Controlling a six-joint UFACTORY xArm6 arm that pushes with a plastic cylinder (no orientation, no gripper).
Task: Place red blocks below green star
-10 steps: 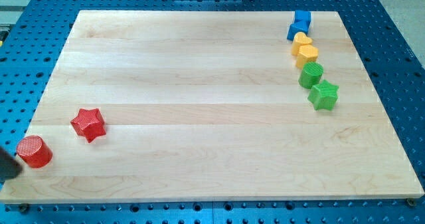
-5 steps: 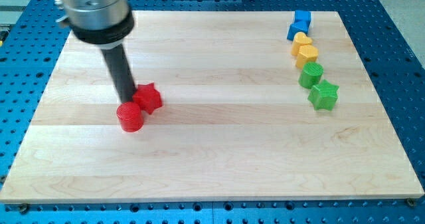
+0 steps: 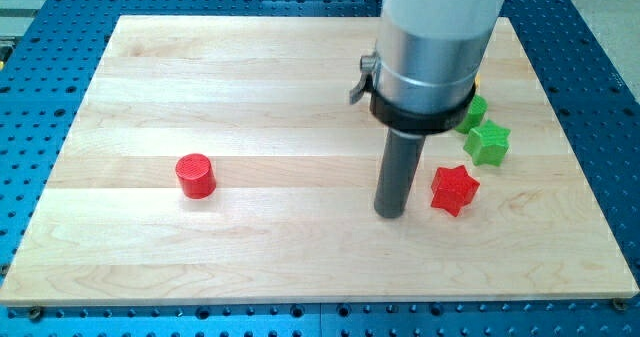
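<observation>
The red star (image 3: 455,189) lies on the wooden board just below and left of the green star (image 3: 488,142). The red cylinder (image 3: 196,175) stands far off at the view's left. My tip (image 3: 390,213) rests on the board a little left of the red star, with a small gap between them. The arm's grey body hides the blocks at the view's top right; most of the green cylinder (image 3: 476,111) shows.
The wooden board (image 3: 300,267) lies on a blue perforated table. The blue and yellow blocks seen before are hidden behind the arm.
The red star has been moved from the view's left to the right, to just below the green star. My tip has moved right with it. The red cylinder was first moved to the right, and has stayed in place since.
</observation>
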